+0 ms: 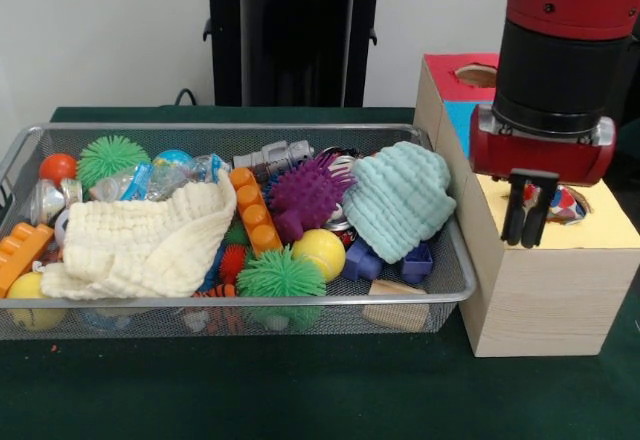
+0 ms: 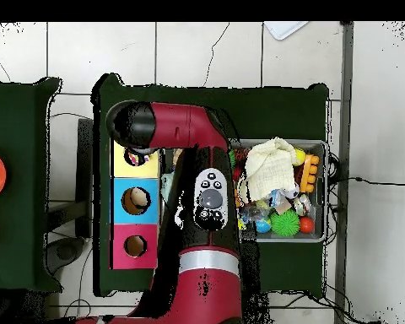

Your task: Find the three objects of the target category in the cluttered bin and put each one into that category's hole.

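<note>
My gripper (image 1: pixel 527 222) hangs over the yellow section (image 1: pixel 600 228) of the wooden box (image 1: pixel 540 300), right beside its hole. The black fingers (image 1: pixel 515 215) are pressed together, and I see nothing clearly held between them. A small red, white and blue item (image 1: pixel 566 202) sits in the hole just behind them. The wire bin (image 1: pixel 230 301) to the left holds mixed toys and cloths. In the overhead view the arm's end (image 2: pixel 135 125) covers the gripper, and the yellow hole (image 2: pixel 137 158) shows colourful bits.
The bin holds a cream cloth (image 1: pixel 140 245), a mint knit cloth (image 1: pixel 400 200), a purple spiky ball (image 1: pixel 305 195), green spiky balls (image 1: pixel 280 275), a yellow ball (image 1: pixel 320 252) and an orange brick (image 1: pixel 252 210). The box also has blue (image 2: pixel 136 201) and red (image 2: pixel 136 245) holes.
</note>
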